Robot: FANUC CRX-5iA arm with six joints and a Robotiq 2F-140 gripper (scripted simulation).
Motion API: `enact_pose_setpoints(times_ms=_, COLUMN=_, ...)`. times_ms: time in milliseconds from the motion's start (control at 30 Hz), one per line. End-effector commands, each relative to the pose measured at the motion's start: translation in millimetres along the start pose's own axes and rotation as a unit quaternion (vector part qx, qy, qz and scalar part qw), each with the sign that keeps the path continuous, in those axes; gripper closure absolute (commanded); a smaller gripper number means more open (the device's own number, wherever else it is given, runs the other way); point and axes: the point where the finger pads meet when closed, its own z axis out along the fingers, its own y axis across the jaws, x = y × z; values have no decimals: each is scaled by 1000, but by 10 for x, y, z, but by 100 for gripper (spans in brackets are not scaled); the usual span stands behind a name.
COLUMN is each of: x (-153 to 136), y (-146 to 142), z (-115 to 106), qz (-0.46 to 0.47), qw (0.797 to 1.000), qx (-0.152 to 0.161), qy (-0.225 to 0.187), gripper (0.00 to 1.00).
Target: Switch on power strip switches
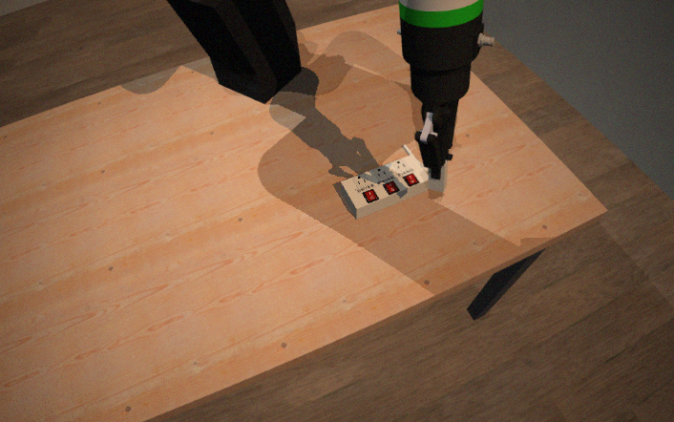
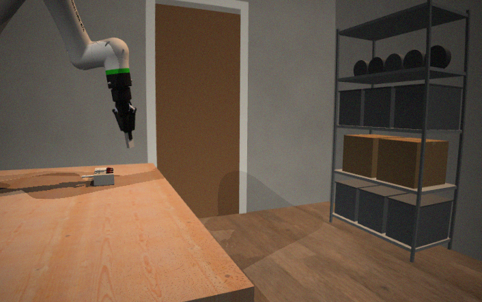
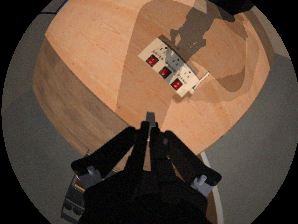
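The power strip (image 1: 385, 187) is a beige block with three red rocker switches (image 1: 390, 187) facing up, lying on the wooden table near its right edge. It also shows in the exterior view (image 2: 103, 176) and in the wrist view (image 3: 173, 68). A short white cord stub (image 1: 407, 149) sticks out of its far end. My gripper (image 1: 436, 176) is shut and empty, pointing down. In the exterior view the gripper (image 2: 130, 142) hangs well above the strip, a little to the right of it. In the wrist view the shut fingertips (image 3: 149, 121) are apart from the strip. The labels are too small to read.
The arm's dark base (image 1: 239, 39) stands at the back of the table. The table's right edge (image 1: 547, 143) is close to the strip. A metal shelf (image 2: 398, 131) with boxes stands off to the right, away from the table.
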Motion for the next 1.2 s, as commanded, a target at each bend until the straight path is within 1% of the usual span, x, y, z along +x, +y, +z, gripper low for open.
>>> enact_pose_setpoints(times_ms=0, x=7, y=138, z=74, qz=31, qw=999, qx=1, qy=-8, gripper=100)
enact_pose_setpoints(times_ms=133, x=24, y=260, z=133, qz=56, qw=998, qx=-5, qy=-10, gripper=100)
enact_pose_setpoints(times_ms=300, x=35, y=322, z=162, qz=68, qw=998, qx=-8, qy=-11, gripper=100)
enact_pose_setpoints(times_ms=1167, x=36, y=329, z=165, qz=69, qw=997, qx=-9, qy=-11, gripper=100)
